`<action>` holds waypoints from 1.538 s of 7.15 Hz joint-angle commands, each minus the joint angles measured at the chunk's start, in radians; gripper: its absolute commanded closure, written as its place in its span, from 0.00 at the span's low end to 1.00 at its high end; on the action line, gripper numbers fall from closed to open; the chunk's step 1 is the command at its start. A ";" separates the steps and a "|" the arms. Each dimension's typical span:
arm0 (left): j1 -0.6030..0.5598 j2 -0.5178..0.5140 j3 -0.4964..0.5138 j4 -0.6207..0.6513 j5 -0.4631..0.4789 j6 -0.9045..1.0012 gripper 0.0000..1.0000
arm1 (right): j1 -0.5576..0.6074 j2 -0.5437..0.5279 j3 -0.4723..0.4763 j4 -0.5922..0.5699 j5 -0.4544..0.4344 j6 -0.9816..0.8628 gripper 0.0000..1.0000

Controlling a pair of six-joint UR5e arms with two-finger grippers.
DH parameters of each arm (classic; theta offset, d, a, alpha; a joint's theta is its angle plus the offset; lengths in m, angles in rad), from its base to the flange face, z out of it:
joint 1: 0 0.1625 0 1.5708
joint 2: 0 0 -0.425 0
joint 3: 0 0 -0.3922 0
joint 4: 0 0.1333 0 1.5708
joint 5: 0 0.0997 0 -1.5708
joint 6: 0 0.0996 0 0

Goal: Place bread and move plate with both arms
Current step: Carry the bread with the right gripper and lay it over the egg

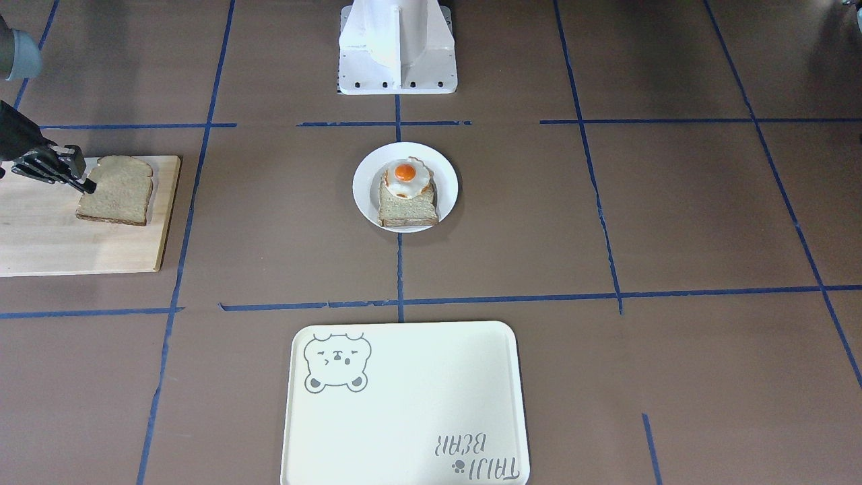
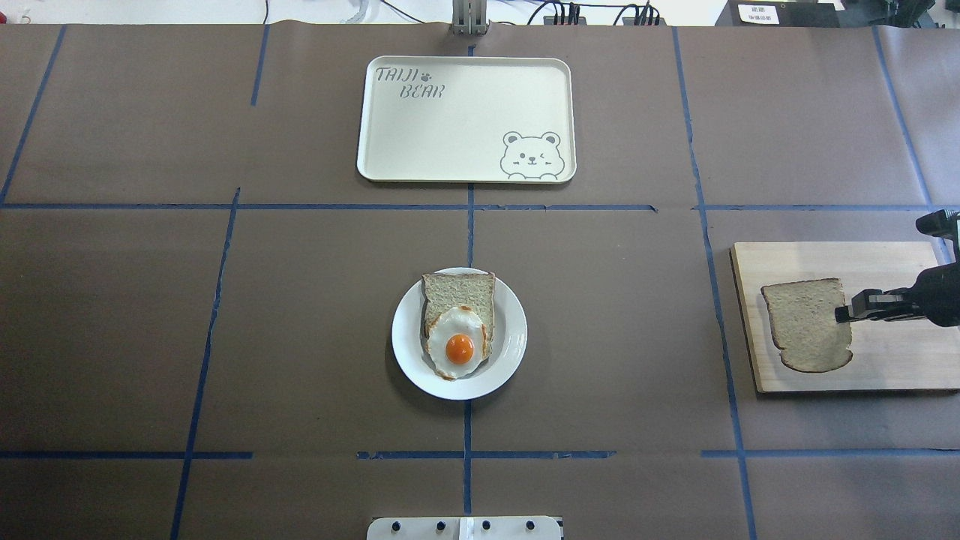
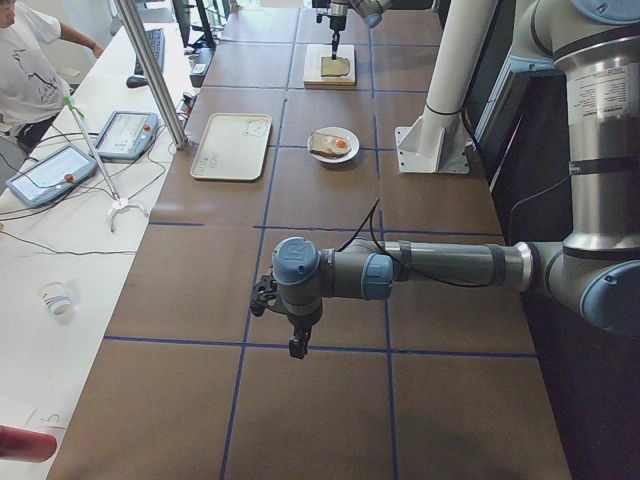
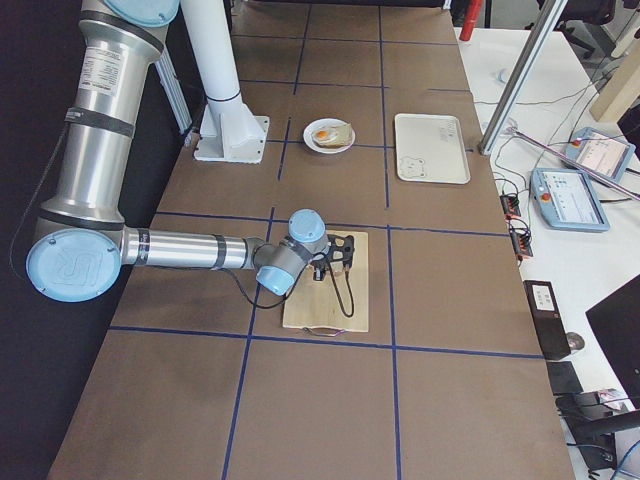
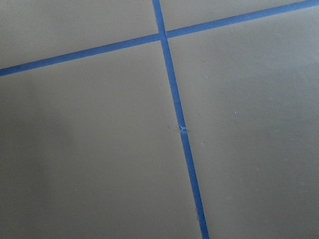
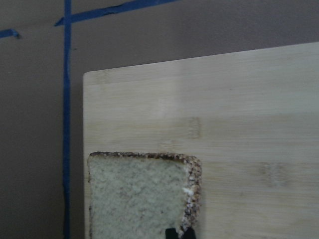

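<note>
The bread, a speckled brown slice with a dark crust, is over a wooden board at the table's right side. My right gripper is shut on the slice's edge; in the right wrist view the fingertips pinch the crust of the bread. The slice looks slightly raised off the board. The white plate sits at the table's middle and carries paler toast with a fried egg. My left gripper hangs over bare table far to the left; I cannot tell whether it is open.
A cream bear tray lies beyond the plate, toward the operators' side. The white robot base stands behind the plate. Blue tape lines cross the brown table cover. The left wrist view shows only table and tape.
</note>
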 commanded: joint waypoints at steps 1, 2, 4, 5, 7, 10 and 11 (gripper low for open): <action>0.000 0.000 -0.001 0.000 0.000 0.000 0.00 | 0.010 0.120 0.034 -0.038 0.060 0.066 1.00; 0.000 0.000 -0.001 0.000 0.000 0.000 0.00 | 0.008 0.223 0.029 -0.073 0.064 0.131 1.00; 0.000 0.000 -0.001 0.000 0.000 -0.002 0.00 | -0.051 0.411 0.023 -0.160 0.060 0.150 1.00; 0.000 0.000 -0.003 0.000 -0.003 -0.002 0.00 | -0.099 0.514 0.003 -0.199 0.043 0.168 1.00; 0.000 0.000 -0.004 0.000 -0.003 -0.002 0.00 | -0.259 0.643 -0.014 -0.216 -0.157 0.255 1.00; 0.000 0.000 -0.004 0.000 -0.003 -0.002 0.00 | -0.383 0.756 -0.099 -0.213 -0.326 0.272 1.00; 0.001 0.000 -0.004 0.000 -0.003 -0.002 0.00 | -0.421 0.759 -0.113 -0.213 -0.378 0.283 1.00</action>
